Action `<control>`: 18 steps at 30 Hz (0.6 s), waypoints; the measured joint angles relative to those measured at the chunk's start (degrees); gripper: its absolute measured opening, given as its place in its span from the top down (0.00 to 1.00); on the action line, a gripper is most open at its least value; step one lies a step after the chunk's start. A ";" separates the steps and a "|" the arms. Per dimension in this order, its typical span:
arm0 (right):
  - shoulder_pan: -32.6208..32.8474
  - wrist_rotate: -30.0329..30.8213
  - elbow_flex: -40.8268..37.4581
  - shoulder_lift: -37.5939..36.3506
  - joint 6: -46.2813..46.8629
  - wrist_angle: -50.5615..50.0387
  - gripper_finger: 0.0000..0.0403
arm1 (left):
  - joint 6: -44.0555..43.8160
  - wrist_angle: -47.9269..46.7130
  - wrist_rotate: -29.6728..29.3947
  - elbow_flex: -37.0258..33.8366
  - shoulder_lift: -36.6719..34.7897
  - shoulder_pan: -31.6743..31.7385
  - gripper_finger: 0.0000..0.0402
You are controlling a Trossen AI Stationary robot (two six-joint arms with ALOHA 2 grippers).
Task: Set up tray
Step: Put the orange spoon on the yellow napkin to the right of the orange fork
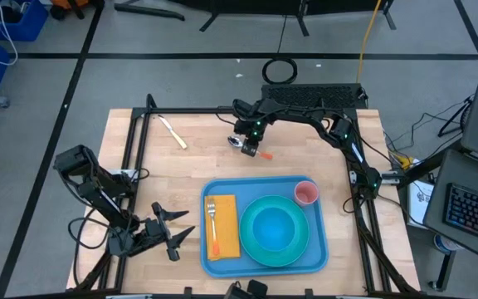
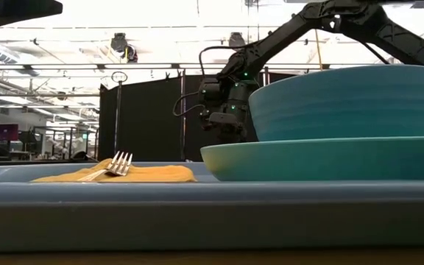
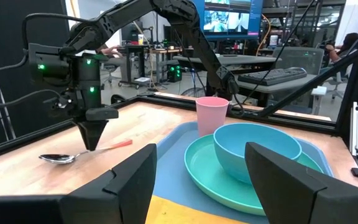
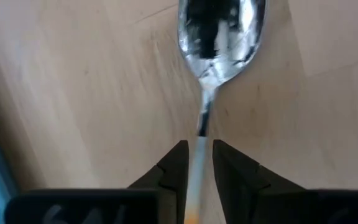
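While the tray (image 1: 318, 253) lies flat on the near half of the table (image 1: 139, 158), slightly toward the right arm's side, its contents read as follows. Item: teal plate (image 1: 304, 241) with teal bowl (image 1: 274, 227) stacked in it, centre-right. Item: pink cup (image 1: 305, 193), far right corner of the tray. Item: yellow-orange napkin (image 1: 224, 226) along the left side, fork (image 1: 212, 218) lying lengthwise on it.

Off tray: spoon (image 4: 217, 31), on bare wood beyond the tray's far edge; bowl of the spoon toward the left arm's side, orange-tipped handle toward the right, long axis roughly parallel to that far edge. Knife (image 1: 173, 133), far left of the table, well apart.

Right gripper (image 4: 197, 155): down at the spoon, fingers narrow and straddling the handle near the neck; the wrist view suggests a grasp not yet closing on it. Tray lies directly nearward from this gripper, so carrying the spoon nearward looks the likely move. Right arm is much the nearer.

Left gripper (image 1: 166, 232): waits beside the tray's left edge, fingers spread wide, empty.
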 joint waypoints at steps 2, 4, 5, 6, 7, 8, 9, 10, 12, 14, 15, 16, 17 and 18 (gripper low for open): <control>0.10 0.85 0.00 0.00 -0.04 -0.08 0.84 | 0.00 0.00 0.00 0.00 0.00 0.00 0.38; 0.11 1.48 0.00 0.00 -0.05 -0.23 0.83 | -0.04 0.00 -0.02 0.00 0.01 0.00 0.38; 0.11 1.54 0.00 0.00 -0.05 -0.22 0.83 | -0.04 0.00 -0.02 0.00 -0.01 0.00 0.38; 0.06 1.73 0.00 0.00 -0.05 -0.21 0.82 | -0.02 0.00 -0.02 0.00 -0.01 0.00 0.38; -0.01 1.95 0.00 0.00 -0.05 -0.22 0.81 | -0.04 0.00 -0.02 0.00 0.00 0.00 0.38; -0.02 1.92 0.00 0.00 -0.05 -0.27 0.80 | -0.07 0.00 -0.02 0.00 -0.01 0.00 0.38; -0.02 1.79 0.00 0.00 -0.15 -0.43 0.79 | -0.05 0.00 -0.02 0.00 0.00 0.00 0.38; -0.02 1.79 0.00 0.00 -0.60 -0.65 0.78 | 0.00 0.00 -0.03 0.00 -0.01 0.00 0.38; 0.02 1.80 0.00 0.00 -1.55 -0.91 0.77 | 0.00 0.00 -0.04 0.00 0.01 0.00 0.38; 0.11 1.79 0.00 0.00 -1.97 -0.92 0.75 | 0.02 0.00 -0.05 0.00 0.00 0.00 0.38; 0.11 1.80 0.00 0.00 -2.05 -0.91 0.75 | 0.03 0.00 -0.07 0.00 0.01 0.00 0.38; 0.11 1.87 0.00 0.00 -2.10 -0.90 0.74 | 0.05 0.00 -0.08 0.00 0.01 0.00 0.38; 0.11 1.97 0.00 0.00 -2.12 -0.85 0.73 | 0.07 -0.01 -0.09 0.00 0.00 0.00 0.38; 0.11 1.99 0.00 0.00 -2.08 -0.79 0.72 | 0.07 0.00 -0.09 0.00 0.01 0.00 0.38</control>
